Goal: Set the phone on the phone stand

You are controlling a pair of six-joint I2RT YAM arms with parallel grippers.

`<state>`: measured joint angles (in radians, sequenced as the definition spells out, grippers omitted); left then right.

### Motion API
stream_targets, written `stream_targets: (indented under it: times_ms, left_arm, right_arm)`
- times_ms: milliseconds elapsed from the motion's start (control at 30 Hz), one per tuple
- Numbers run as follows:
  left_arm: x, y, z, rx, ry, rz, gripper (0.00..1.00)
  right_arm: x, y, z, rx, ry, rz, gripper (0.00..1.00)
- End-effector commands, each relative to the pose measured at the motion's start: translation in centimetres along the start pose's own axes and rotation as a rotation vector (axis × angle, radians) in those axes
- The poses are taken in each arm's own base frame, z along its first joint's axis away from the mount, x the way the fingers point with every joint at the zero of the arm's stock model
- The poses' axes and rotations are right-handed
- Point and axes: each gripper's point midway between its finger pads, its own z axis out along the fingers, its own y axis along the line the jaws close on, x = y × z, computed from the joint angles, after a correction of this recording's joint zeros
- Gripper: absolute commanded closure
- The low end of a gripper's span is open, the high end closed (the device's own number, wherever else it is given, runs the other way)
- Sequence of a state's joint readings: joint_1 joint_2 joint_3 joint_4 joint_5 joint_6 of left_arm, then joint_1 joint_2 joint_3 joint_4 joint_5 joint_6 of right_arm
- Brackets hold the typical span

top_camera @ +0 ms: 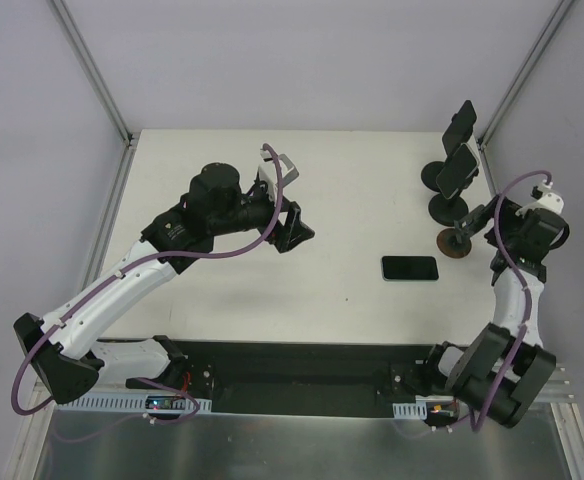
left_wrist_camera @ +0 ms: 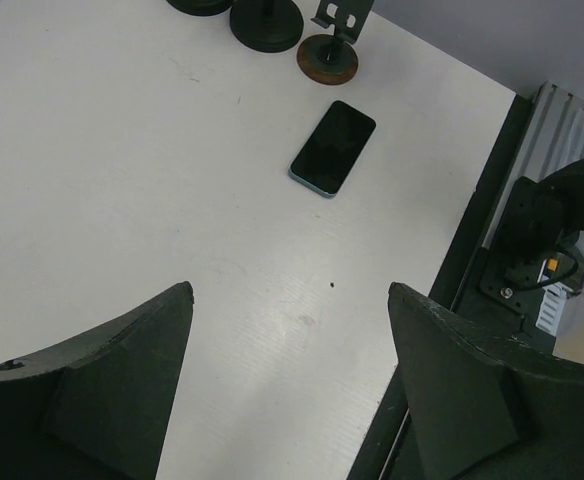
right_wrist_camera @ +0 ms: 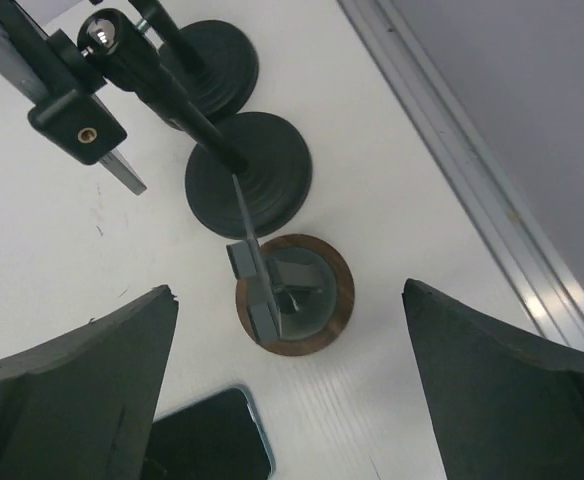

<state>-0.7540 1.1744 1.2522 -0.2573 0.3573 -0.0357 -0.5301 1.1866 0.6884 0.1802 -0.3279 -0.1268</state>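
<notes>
the left arm reaches from its base at the near left corner out over the white table, and the left gripper hangs above the table's left-middle part, clear of everything. in the left wrist view its two dark fingers stand well apart with only bare tabletop between them, so the jaws are open and hold nothing. further right, the phone lies flat on the table with its dark screen up, long side running left to right, apart from both grippers and not on any stand. just beyond its right end and a little farther back stands the phone stand, a small one with a round brown base and a grey tilted cradle that carries nothing. behind it, in a row toward the back right corner, stand two black-based stands, each on a round black foot with a dark slab held up top; whether those slabs are phones or only clamps is hard to tell. the right gripper hovers over the brown-based stand. in the right wrist view its fingers are spread wide, the stand's base showing in the gap below them and a corner of the phone at the lower left. they grip nothing. the right arm rises along the table's right edge.
</notes>
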Motion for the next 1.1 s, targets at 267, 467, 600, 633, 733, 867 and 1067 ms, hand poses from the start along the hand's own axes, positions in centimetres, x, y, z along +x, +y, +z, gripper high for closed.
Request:
stream_targets:
  times_ms: [267,467,600,633,733,867,1067]
  left_arm:
    - [-1.0,-0.9,0.3,0.039,-0.036,-0.004,0.23]
    - [-0.8,-0.8,0.5,0.037,-0.029,-0.009,0.23]
    - [-0.7,-0.6,0.5,0.029,-0.027,-0.005,0.22]
    - [-0.7,-0.7,0.5,0.032,-0.028,-0.006,0.23]
    - [-0.8,-0.9,0.5,0.045,-0.029,-0.008,0.23]
    - [-0.8,-1.0,0.4,0.046,-0.029,-0.011,0.23]
    - [-0.8,-1.0,0.5,0.052,-0.027,-0.012,0.23]
  right_arm:
    - [6.7,5.1,-7.7,0.116,0.141,0.098,0.03]
    - [12.1,7.8,-5.4,0.041,0.344,0.188,0.03]
    - [13.2,6.6,-4.2,0.068,0.367,0.243,0.03]
    - [13.5,6.4,-4.0,0.068,0.379,0.252,0.03]
    - [13.9,5.7,-3.3,0.082,0.382,0.263,0.03]
    - [14.9,5.1,-2.7,0.084,0.415,0.271,0.03]
    - [15.7,5.8,-1.4,0.029,0.435,0.267,0.03]
